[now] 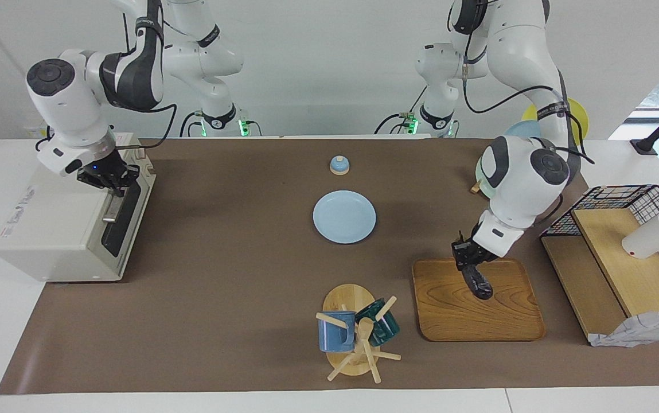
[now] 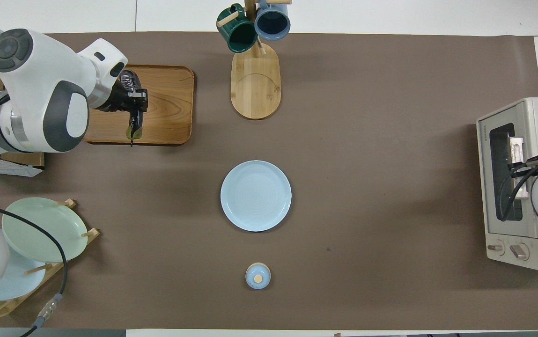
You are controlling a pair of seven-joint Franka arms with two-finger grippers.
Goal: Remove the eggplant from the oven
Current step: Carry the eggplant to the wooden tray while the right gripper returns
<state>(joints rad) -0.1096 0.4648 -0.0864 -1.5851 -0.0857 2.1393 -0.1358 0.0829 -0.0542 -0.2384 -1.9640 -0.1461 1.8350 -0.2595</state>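
my left gripper (image 2: 134,104): clamped on the eggplant (image 2: 134,126), over the wooden tray (image 2: 170,107);
oven (image 2: 514,187): door closed

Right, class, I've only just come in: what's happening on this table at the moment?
The left gripper is shut on the eggplant and holds it over the wooden tray toward the left arm's end of the table; whether it touches the tray is not clear. The right gripper is shut at the handle of the oven, whose door is closed. The light blue plate in the middle of the table has nothing on it.
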